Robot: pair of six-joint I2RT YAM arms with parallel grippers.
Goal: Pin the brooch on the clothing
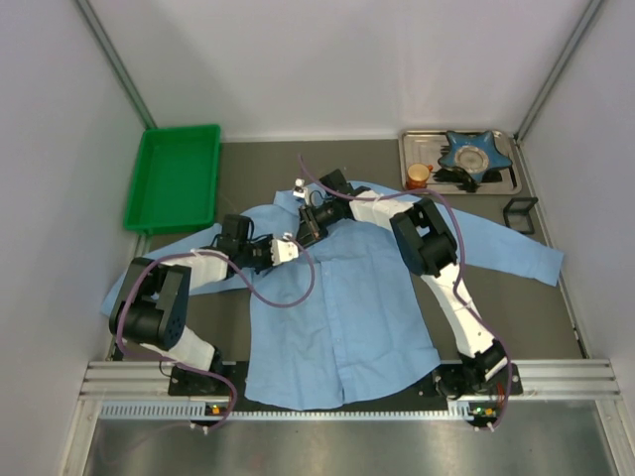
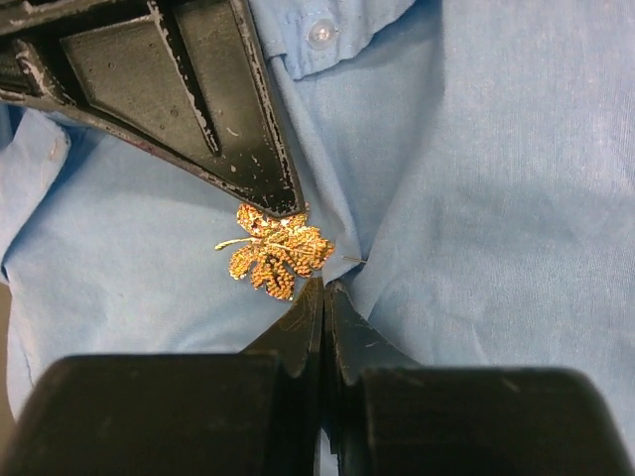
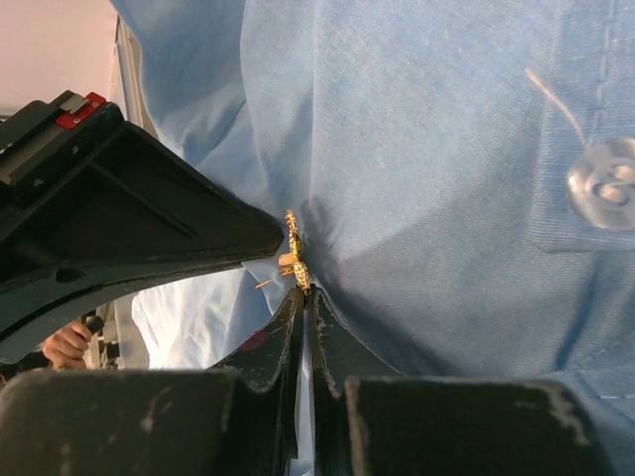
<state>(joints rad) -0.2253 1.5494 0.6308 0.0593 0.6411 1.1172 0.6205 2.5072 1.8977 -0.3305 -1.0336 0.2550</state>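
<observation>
On clothing [image 1: 337, 297]: we log brooch [image 2: 278, 253] face-up, stem leftward, left wrist view; right wrist shows it edge-on. Left gripper [image 2: 322, 295], right gripper [image 3: 305, 296] clenched, tips at brooch.

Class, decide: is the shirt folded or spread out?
Spread out: the shirt lies flat, buttoned front up, both sleeves stretched sideways.

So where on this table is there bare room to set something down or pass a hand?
Bare table shows along the back between green bin and tray, and at front right, between the shirt body and its sleeve. Crowded: the chest, where left end effector and right end effector meet at the brooch.
</observation>
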